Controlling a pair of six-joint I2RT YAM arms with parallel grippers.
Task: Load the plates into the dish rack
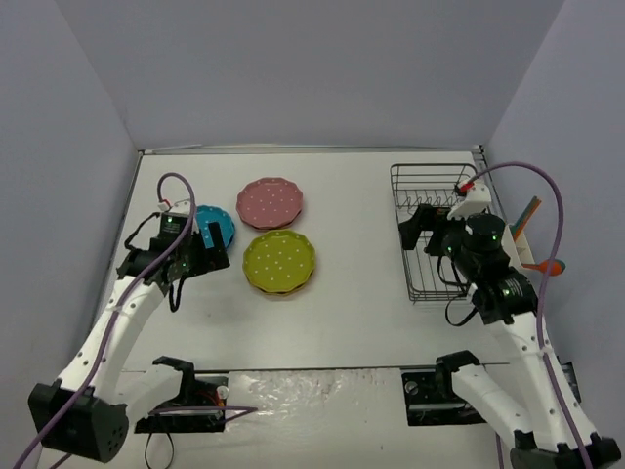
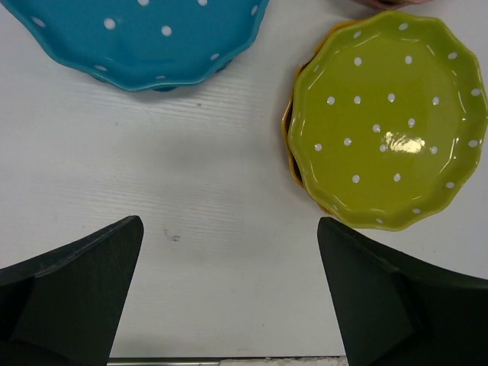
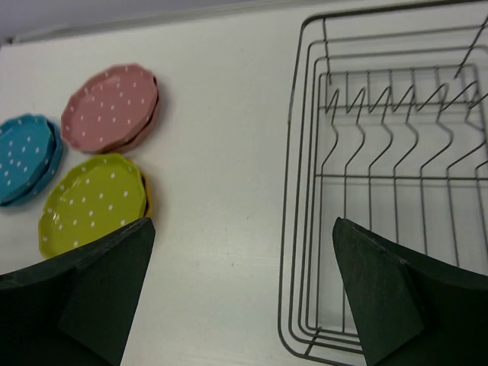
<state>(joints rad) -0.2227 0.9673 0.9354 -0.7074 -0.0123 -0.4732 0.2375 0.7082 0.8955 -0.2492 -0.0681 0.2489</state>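
Note:
Three small stacks of dotted plates lie on the white table: pink (image 1: 270,202), yellow-green (image 1: 278,262) over an orange one (image 2: 292,145), and blue (image 1: 217,227). My left gripper (image 1: 207,244) hovers open just near of the blue plate (image 2: 145,42), with the yellow-green plate (image 2: 389,122) to its right and only bare table between its fingers. The black wire dish rack (image 1: 420,181) stands at the right and holds no plates. My right gripper (image 1: 415,230) hangs open over the rack's left rim (image 3: 287,195).
Coloured utensils (image 1: 532,225) stick up in a holder on the rack's right side. Grey walls close the table on the left, back and right. Purple cables loop above both arms.

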